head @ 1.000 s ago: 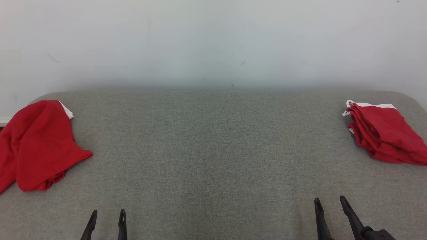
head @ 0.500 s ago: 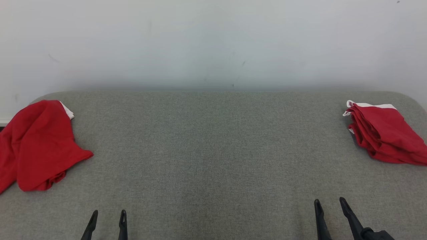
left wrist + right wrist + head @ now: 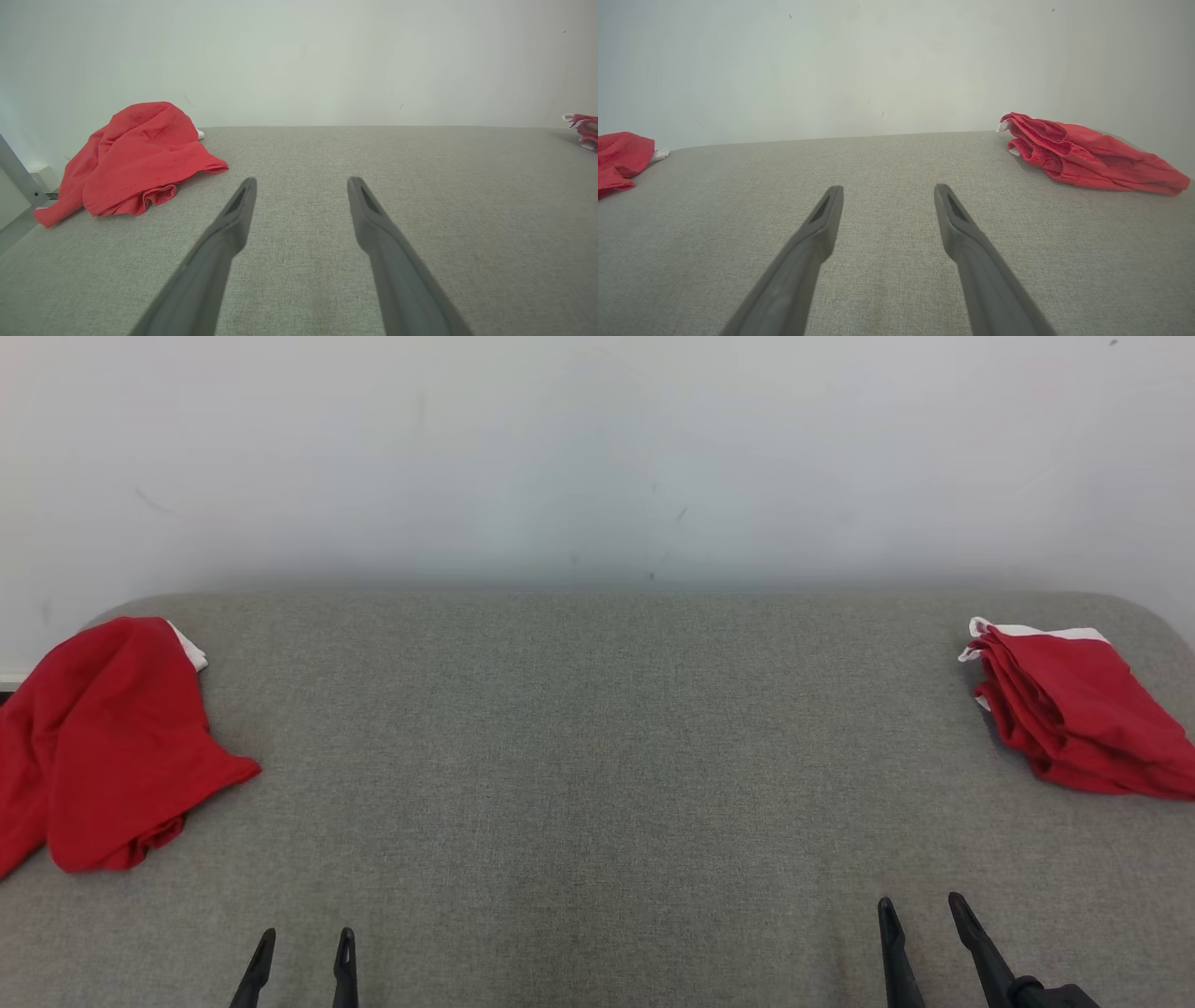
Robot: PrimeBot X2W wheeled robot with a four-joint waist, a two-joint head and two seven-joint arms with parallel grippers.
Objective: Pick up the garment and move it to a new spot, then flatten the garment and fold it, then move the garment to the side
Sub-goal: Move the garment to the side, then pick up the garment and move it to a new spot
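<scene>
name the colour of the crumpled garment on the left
Red garment with a white edge, clearest in left wrist view.

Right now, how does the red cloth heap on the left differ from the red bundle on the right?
The left red garment lies loose and crumpled; the right red garment is folded in layers. The left one mounds higher; the right one lies flatter. Both are red with white trim, on the grey fabric surface.

Grey fabric surface (image 3: 597, 756) meets plain white wall (image 3: 597, 448).

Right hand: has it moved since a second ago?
No: the right hand has stayed still, away from the unmoved folded red garment.
</scene>
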